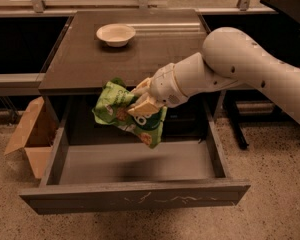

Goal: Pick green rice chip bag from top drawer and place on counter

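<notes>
Open top drawer (140, 164), pincer (141, 100) gripping crumpled green rice chip bag (121, 110) above it

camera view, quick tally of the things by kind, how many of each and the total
snack bags: 1, the green rice chip bag, held in the gripper over the open top drawer
bowls: 1, the white bowl on the counter
cardboard boxes: 1, the cardboard box on the floor beside the drawer
drawers: 1
counters: 1
total: 5

Crinkly bag (111, 105) in gripper (141, 103) above smooth drawer (140, 163).
</notes>
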Motion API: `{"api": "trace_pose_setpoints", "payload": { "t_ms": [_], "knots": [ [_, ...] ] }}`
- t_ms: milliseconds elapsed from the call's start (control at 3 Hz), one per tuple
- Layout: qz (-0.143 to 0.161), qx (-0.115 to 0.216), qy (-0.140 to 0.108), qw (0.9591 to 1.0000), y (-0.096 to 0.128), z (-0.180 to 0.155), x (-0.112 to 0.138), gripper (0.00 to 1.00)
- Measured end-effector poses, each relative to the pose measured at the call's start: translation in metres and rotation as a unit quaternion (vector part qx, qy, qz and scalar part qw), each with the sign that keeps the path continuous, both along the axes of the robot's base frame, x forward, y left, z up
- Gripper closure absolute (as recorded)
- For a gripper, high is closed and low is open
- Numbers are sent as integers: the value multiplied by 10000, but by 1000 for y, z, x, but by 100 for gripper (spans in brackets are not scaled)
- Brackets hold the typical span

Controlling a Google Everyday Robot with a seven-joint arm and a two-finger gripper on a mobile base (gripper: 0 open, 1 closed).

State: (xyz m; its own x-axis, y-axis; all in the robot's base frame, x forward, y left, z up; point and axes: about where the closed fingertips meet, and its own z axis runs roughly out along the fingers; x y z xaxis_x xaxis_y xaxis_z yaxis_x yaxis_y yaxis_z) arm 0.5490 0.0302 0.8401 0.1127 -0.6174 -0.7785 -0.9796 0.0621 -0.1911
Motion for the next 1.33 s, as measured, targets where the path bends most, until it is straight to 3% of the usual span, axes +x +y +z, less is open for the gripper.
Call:
{"api": "trace_pose_setpoints", "payload": {
  "t_ms": [333,667,1000,1333],
  "knots": [
    [-395,-329,-518,9973,-30,79,32,100],
    [-685,-556,-853,9924,-49,131,56,100],
    [-968,-709,-976,9880,-66,158,89,100],
    [-1241,-746,-894,9854,-83,164,128,82]
  ]
}}
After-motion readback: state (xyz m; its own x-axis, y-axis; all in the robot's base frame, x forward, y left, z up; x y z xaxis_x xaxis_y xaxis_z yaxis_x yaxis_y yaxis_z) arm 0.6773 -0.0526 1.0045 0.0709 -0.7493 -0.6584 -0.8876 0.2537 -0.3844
